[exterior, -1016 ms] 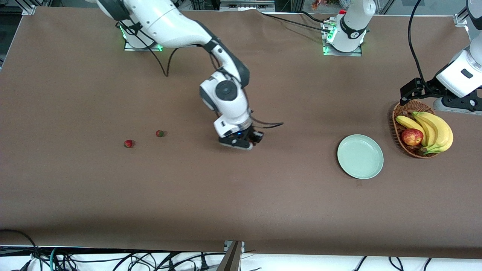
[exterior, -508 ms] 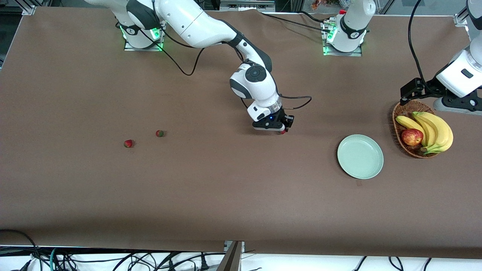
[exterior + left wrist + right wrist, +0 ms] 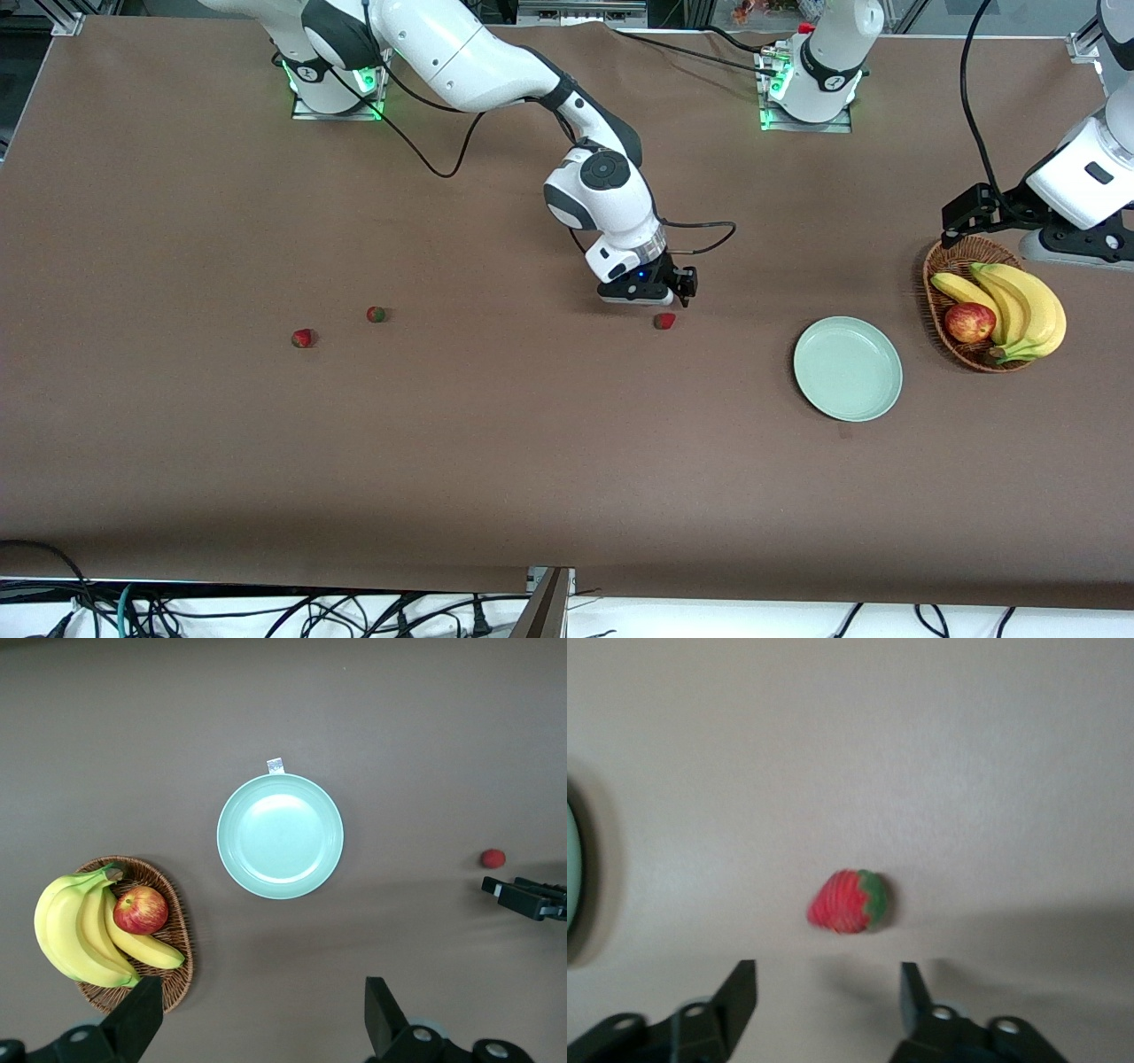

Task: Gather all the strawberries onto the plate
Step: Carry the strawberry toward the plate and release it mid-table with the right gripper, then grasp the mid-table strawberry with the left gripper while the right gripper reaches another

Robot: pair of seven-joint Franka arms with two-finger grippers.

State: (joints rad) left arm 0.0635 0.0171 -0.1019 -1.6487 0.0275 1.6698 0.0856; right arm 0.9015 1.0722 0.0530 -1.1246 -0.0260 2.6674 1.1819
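Hovering over the bench (image 3: 532,461) with its fingers apart and holding nothing, the right claw (image 3: 828,1010) hangs just above one strawberry (image 3: 664,321), which lies loose on the brown surface, well short of the plate (image 3: 848,369). Two more strawberries (image 3: 302,338) lie toward the right arm's end. The left claw (image 3: 261,1019) waits spread wide above the basket (image 3: 939,306).

The right gripper (image 3: 666,299) is held open just above the table (image 3: 532,461), while the left gripper (image 3: 257,1014) waits open.
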